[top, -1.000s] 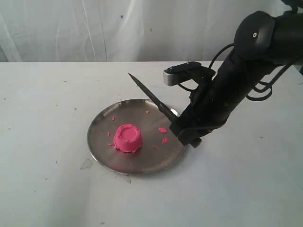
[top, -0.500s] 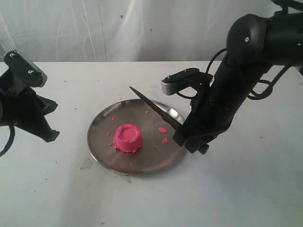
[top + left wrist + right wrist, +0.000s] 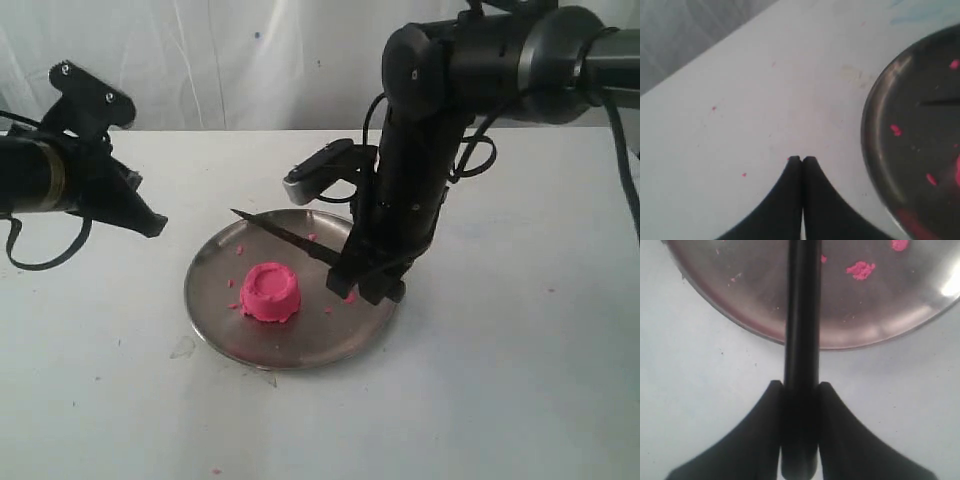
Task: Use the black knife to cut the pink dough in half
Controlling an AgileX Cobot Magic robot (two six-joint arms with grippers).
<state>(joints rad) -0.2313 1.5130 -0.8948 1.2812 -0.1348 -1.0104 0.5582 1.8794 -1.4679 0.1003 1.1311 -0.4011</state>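
**Align the Blade Before Cutting**

The right gripper point(image 3: 800, 389) clamps the handle of the black knife point(image 3: 285, 236). The blade hangs above the steel plate point(image 3: 300, 352), just beyond the pink dough point(image 3: 270, 291), not touching it. The dough sits whole, left of the plate's centre. Bring the edge over the lump's middle, level it, then press straight down. The left gripper point(image 3: 802, 160) — fingers pressed together, empty — hovers beside the plate. Only the exterior view shows blade against dough; the right wrist view confirms the grip but omits the lump.

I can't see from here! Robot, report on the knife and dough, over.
Right gripper shut on black knife, blade over plate. Left gripper shut, empty, beside plate. Pink dough uncut, untouched. Nothing blocking.
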